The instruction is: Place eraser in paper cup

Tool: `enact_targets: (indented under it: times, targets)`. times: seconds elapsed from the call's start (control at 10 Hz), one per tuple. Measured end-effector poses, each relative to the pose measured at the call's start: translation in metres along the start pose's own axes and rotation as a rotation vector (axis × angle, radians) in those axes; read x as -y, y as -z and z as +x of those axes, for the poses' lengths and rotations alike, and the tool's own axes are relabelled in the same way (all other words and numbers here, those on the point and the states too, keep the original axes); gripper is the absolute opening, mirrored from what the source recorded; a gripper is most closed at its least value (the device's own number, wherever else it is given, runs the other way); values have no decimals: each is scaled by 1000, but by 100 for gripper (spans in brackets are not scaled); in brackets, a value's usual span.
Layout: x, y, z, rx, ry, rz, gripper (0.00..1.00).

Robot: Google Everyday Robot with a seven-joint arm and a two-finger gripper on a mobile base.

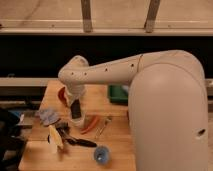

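Observation:
My gripper (75, 111) hangs down from the white wrist over the left middle of the wooden table (115, 150). It is slightly open and still opening. I cannot tell whether the flat black panel and the short cream-white piece below it are parts of the gripper.
A red bowl (62, 95) sits behind the gripper and a grey-blue block (48, 116) lies left of it. A black-handled tool (75, 140), a small blue cup (101, 155), an orange piece (90, 124), a metal utensil (103, 127) and a green box (118, 94) lie around. My arm hides the table's right side.

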Motion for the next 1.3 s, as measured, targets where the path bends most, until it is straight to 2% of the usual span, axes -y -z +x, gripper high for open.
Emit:
enact_targets:
  times: [0.5, 0.6, 1.3]
  targets:
    - [1, -2, 5, 5, -17, -13, 74]
    - [0, -2, 7, 6, -17, -14, 79]
    - [-4, -1, 12, 9, -14, -34, 80]
